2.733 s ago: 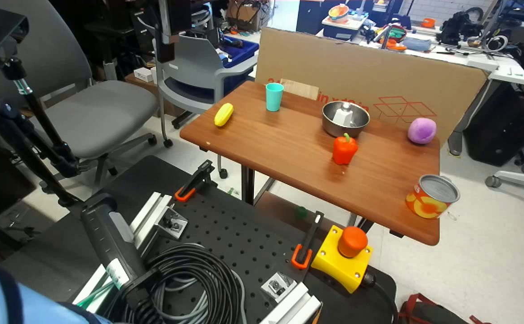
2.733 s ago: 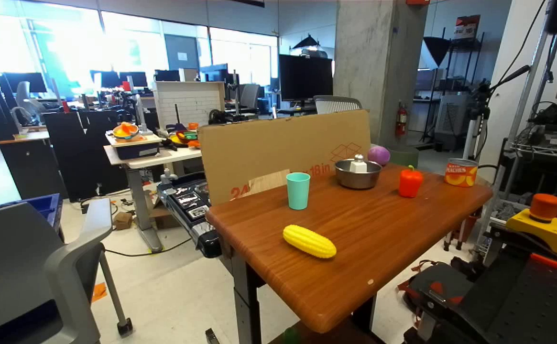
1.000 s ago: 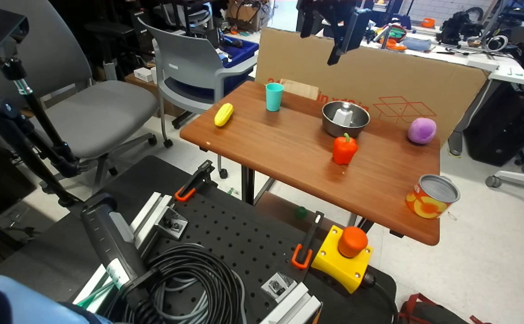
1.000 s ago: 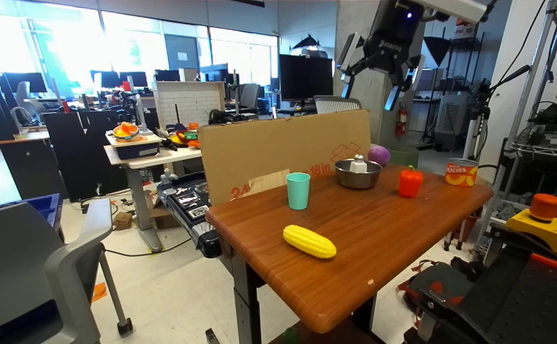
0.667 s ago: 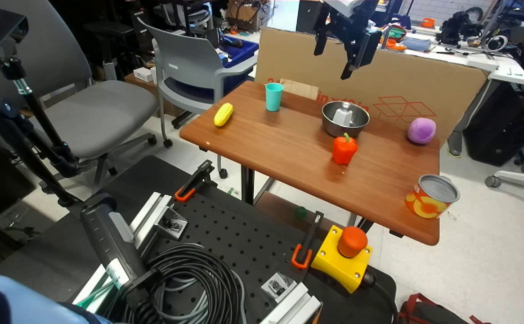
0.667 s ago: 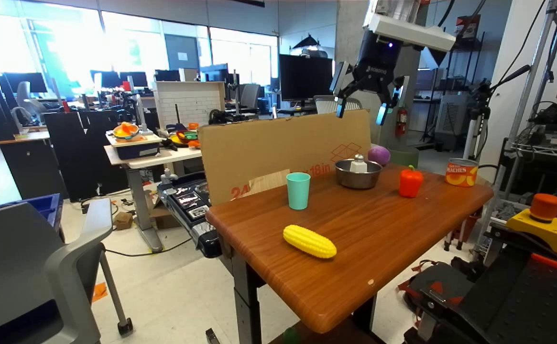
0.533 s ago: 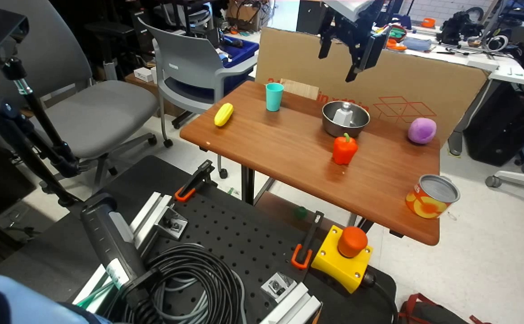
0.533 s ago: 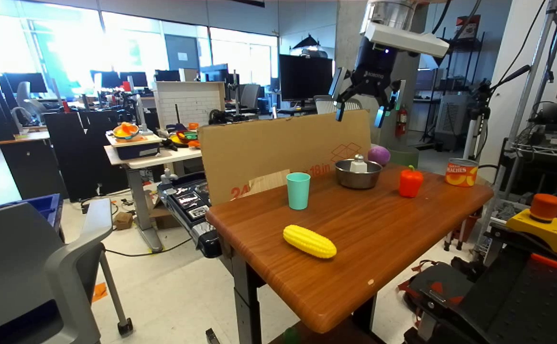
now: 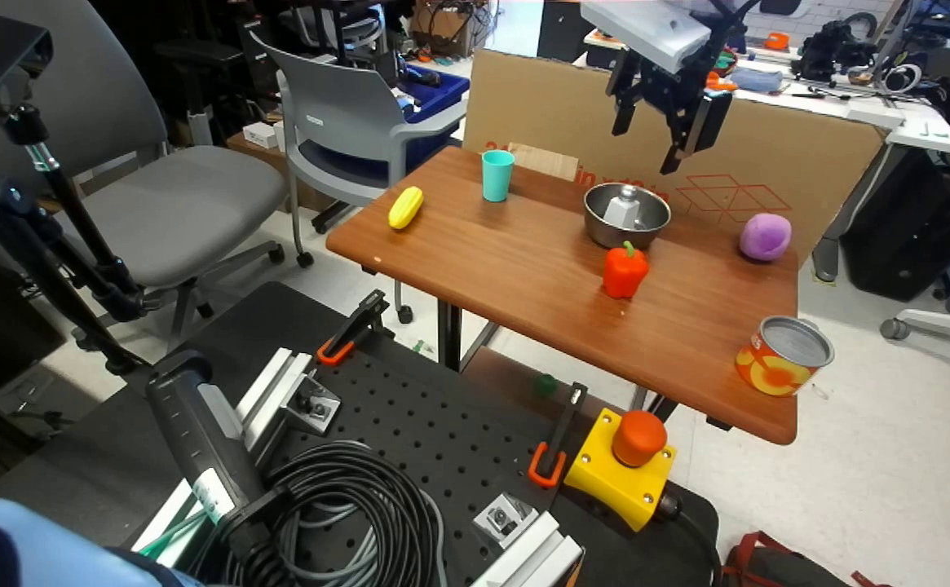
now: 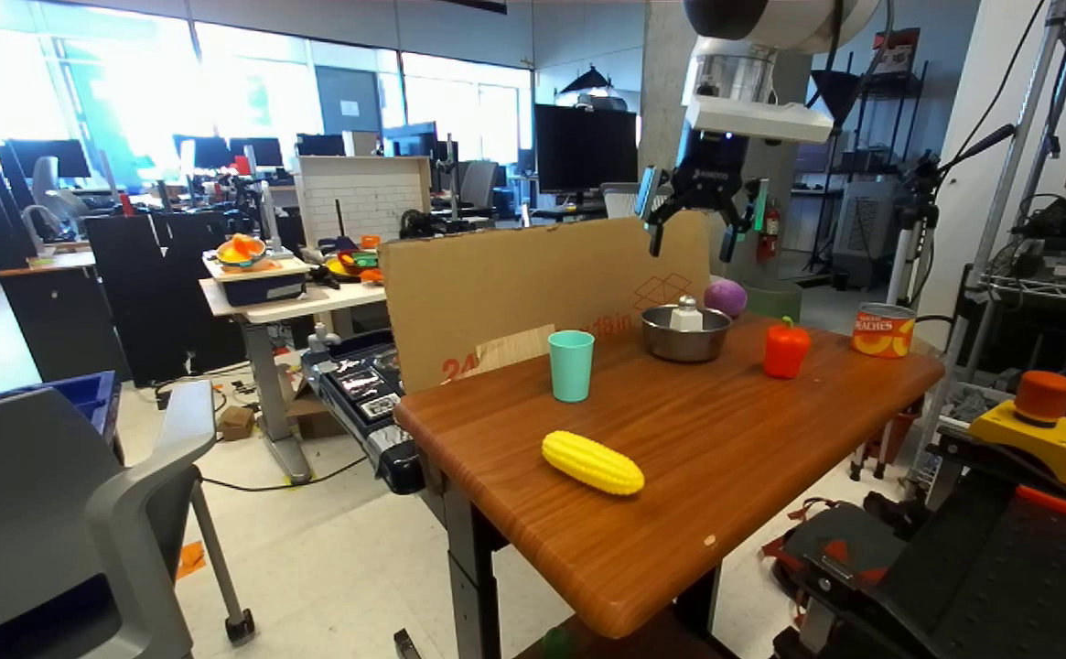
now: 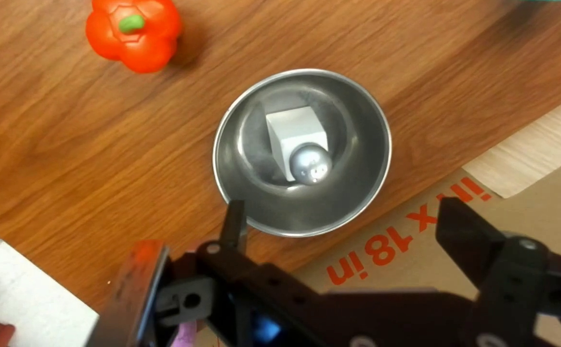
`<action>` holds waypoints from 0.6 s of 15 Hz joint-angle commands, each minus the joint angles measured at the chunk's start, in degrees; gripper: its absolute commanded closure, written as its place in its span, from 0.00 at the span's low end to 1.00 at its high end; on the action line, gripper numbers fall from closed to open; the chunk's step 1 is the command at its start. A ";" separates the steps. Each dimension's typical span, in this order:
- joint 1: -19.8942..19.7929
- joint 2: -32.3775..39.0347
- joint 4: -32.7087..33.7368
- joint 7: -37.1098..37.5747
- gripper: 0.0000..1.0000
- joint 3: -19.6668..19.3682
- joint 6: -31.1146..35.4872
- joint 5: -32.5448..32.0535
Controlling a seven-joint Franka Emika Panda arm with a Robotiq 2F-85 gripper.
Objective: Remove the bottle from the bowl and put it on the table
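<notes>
Brown and wood-grained, the table (image 10: 679, 540) spreads across the lower middle of the frame in an exterior view, where we find the bowl (image 10: 684, 348) right of centre with the bottle (image 10: 686, 318) inside. Our gripper (image 10: 692, 245) hangs above, apart from both, jaws spread wide. In the wrist view we see the bottle near centre, sideways between the jaws but higher in frame.

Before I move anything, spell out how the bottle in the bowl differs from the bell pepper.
The bottle is white with a shiny silver top; the bell pepper is orange-red with a green stem. The bottle's body has flat sides; the bell pepper is rounded and lobed. The bottle sits inside the bowl; the bell pepper stands directly on the table. Shared: the gripper touches neither.
</notes>
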 commanded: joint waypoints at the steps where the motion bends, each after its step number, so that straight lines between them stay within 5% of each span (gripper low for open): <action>1: 0.81 4.44 4.74 2.72 0.00 -1.19 -2.46 -2.16; 6: 1.66 7.58 6.49 3.69 0.00 -1.52 -3.98 -3.39; 7: 1.79 8.02 6.73 3.74 0.06 -1.51 -4.26 -3.68; 8: 1.93 8.47 7.08 3.83 0.28 -1.50 -4.66 -3.86; 9: 2.05 8.77 7.31 3.93 0.30 -1.50 -4.72 -3.91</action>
